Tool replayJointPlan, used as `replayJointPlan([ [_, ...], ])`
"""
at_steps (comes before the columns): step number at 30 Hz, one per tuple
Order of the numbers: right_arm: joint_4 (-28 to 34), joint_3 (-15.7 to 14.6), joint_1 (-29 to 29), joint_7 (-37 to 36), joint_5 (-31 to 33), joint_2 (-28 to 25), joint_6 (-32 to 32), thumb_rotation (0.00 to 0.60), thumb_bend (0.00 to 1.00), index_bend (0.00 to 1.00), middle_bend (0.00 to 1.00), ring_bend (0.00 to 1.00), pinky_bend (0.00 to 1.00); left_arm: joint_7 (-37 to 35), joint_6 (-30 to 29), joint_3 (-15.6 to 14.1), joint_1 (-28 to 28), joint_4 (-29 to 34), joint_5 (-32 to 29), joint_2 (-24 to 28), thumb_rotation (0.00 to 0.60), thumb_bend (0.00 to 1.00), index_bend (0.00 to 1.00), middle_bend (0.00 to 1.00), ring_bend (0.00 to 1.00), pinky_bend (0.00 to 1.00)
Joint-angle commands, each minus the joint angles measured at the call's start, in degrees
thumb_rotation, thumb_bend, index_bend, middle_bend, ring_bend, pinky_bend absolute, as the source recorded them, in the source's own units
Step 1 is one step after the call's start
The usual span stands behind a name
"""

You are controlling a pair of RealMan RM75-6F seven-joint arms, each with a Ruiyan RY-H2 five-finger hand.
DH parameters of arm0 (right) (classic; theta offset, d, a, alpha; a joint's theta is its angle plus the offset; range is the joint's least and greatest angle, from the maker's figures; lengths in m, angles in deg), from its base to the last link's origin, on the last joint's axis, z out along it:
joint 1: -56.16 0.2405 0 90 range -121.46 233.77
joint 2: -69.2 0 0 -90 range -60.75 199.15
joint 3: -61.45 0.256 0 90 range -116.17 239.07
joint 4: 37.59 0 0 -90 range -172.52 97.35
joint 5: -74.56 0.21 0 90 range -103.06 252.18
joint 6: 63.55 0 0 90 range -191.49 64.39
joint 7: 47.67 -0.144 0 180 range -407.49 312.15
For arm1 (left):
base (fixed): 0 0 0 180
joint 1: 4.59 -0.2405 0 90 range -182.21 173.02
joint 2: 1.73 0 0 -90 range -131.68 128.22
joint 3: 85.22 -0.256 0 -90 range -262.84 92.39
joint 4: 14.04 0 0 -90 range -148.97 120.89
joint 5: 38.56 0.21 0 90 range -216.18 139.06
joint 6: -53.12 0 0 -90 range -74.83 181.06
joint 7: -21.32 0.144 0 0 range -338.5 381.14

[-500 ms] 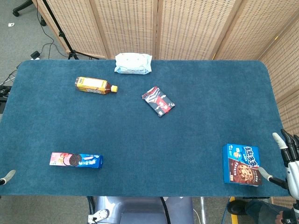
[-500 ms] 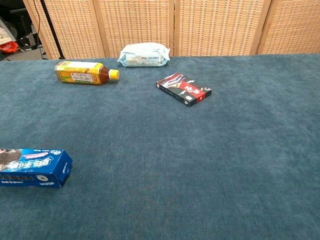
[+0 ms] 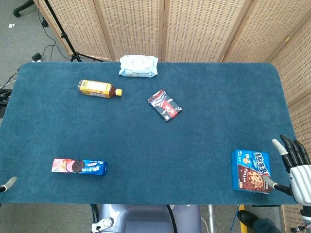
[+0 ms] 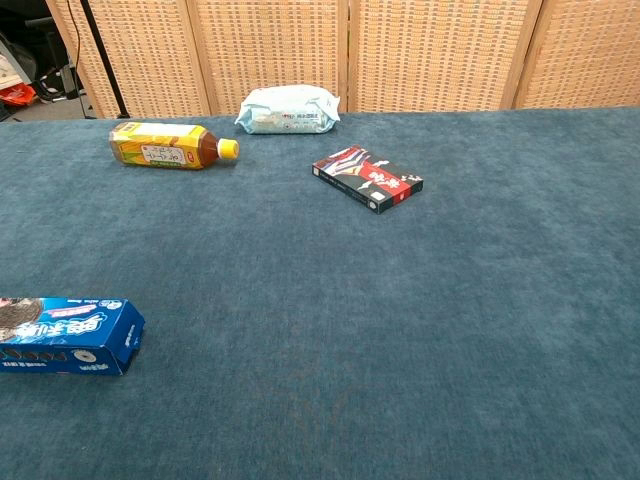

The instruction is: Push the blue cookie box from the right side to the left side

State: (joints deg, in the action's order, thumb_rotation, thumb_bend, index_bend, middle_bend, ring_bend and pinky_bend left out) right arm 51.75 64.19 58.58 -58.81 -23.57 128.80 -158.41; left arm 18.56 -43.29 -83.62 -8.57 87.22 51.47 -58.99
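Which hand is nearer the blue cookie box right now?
Right. The right hand hovers just off the blue cookie box's right edge, fingers spread. The left hand barely shows at the table's far left edge, across from the box.

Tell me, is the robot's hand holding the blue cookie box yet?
No. The right hand is open beside the blue cookie box, holding nothing. Only a tip of the left hand shows.

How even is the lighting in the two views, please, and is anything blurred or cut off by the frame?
Head view: soft, even light, faint shadows, no glare on the blue cookie box; the right hand is sharp but cropped at the frame edge, and the left hand barely shows. Chest view: equally even and sharp; the Oreo box is cut off at left.
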Motion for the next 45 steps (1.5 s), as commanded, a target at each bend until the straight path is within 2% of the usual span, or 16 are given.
replayJointPlan([
  [1, -4.88, -0.13, 2.66, -1.31, -1.13, -0.71, 3.24, 0.6, 0.0, 0.0, 0.0, 0.0, 0.0, 0.07, 0.32, 0.04, 0.15, 0.06, -0.14, 0.02, 0.6, 0.0, 0.0, 0.0, 0.0, 0.0],
  [10, -24.66, -1.16, 6.31, -9.53, 0.15, 1.11, 9.49, 0.6, 0.0, 0.0, 0.0, 0.0, 0.0, -0.58, 1.07, 0.33, 0.72, -0.03, -0.33, 0.14, 0.6, 0.0, 0.0, 0.0, 0.0, 0.0],
  [14, -35.33, -2.7, 6.5, -16.92, 1.97, 4.04, 13.47, 0.6, 0.0, 0.0, 0.0, 0.0, 0.0, -0.32, 1.51, 0.37, 0.88, 0.18, -0.67, 0.11, 0.6, 0.0, 0.0, 0.0, 0.0, 0.0],
  [21, -44.28, -5.59, 6.43, -26.19, 1.24, 7.88, 15.91, 0.6, 0.0, 0.0, 0.0, 0.0, 0.0, 0.05, 1.77, 0.24, 1.01, 0.27, -0.51, -0.1, 0.6, 0.0, 0.0, 0.0, 0.0, 0.0],
  [26, -47.6, -7.29, 6.61, -32.19, 1.02, 9.98, 18.2, 0.6, 0.0, 0.0, 0.0, 0.0, 0.0, 0.41, 2.02, 0.06, 1.13, 0.27, -0.21, -0.32, 0.6, 0.0, 0.0, 0.0, 0.0, 0.0],
  [32, -50.15, -8.46, 7.08, -35.67, 0.54, 13.18, 19.34, 0.6, 0.0, 0.0, 0.0, 0.0, 0.0, 0.02, 2.19, 0.1, 1.22, 0.25, -0.37, -0.27, 0.6, 0.0, 0.0, 0.0, 0.0, 0.0],
  [39, -51.35, -9.08, 7.94, -35.58, -0.15, 16.69, 18.89, 0.6, 0.0, 0.0, 0.0, 0.0, 0.0, -0.84, 2.46, 0.12, 1.34, 0.0, -0.57, -0.09, 0.6, 0.0, 0.0, 0.0, 0.0, 0.0],
  [45, -48.25, -9.49, 9.24, -32.98, -1.05, 17.02, 17.95, 0.6, 0.0, 0.0, 0.0, 0.0, 0.0, -1.22, 2.83, 0.07, 1.47, -0.01, -0.75, 0.1, 0.6, 0.0, 0.0, 0.0, 0.0, 0.0],
])
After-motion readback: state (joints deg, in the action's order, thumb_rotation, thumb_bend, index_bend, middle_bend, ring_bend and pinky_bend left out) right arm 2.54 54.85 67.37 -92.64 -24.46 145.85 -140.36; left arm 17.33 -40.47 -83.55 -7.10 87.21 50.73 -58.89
